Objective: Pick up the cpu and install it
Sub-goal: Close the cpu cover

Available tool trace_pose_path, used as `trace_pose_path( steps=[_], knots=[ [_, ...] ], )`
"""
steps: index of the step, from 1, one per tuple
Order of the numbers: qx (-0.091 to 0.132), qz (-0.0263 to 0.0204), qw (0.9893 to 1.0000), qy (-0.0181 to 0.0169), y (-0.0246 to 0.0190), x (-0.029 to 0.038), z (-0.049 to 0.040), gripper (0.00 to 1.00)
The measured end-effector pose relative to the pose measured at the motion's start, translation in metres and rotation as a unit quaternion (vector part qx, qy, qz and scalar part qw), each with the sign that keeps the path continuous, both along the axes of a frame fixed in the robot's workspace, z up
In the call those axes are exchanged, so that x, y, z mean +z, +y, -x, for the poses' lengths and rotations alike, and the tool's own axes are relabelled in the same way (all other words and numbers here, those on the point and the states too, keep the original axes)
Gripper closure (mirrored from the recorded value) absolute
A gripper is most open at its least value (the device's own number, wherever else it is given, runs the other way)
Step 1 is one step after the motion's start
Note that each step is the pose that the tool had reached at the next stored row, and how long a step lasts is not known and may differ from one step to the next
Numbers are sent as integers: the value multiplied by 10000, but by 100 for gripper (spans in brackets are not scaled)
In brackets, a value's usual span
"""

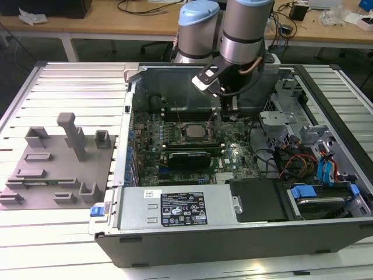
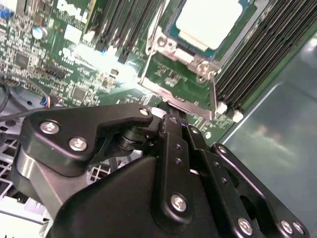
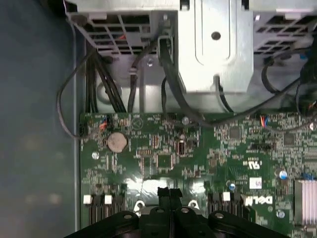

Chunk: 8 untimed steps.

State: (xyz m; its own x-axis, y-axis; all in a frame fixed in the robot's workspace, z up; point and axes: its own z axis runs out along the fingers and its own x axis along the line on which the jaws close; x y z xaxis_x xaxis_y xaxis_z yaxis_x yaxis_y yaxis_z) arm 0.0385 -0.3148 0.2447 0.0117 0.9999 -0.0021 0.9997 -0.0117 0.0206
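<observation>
The black two-fingered gripper (image 2: 171,116) was found closed, fingertips pressed together on nothing, just beside the silver metal socket frame (image 2: 171,99). The flat square silver-grey cpu (image 2: 210,22) was seen seated in that frame on the green motherboard (image 3: 163,148). A sideways slip was judged likely to scrape board parts or bend the frame.

Slatted alu table (image 1: 70,81) carries open PC case (image 1: 233,239) w/ grey fixture (image 1: 52,172) beside it, exterior view's left.

cpu (image 2: 210,22): a smooth, pale metal top is seen, slightly glossy.
gripper (image 2: 171,119): matt black links are fastened with bright screws.
motherboard (image 3: 198,153): glossy green board.
worktop (image 1: 76,87): ribbed bare metal.
</observation>
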Motion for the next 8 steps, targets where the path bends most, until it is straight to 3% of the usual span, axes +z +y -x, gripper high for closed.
trace_pose_path(
  steps=[8],
  knots=[
    [-41,1,10000,-6,14,1,246,89]
  ],
)
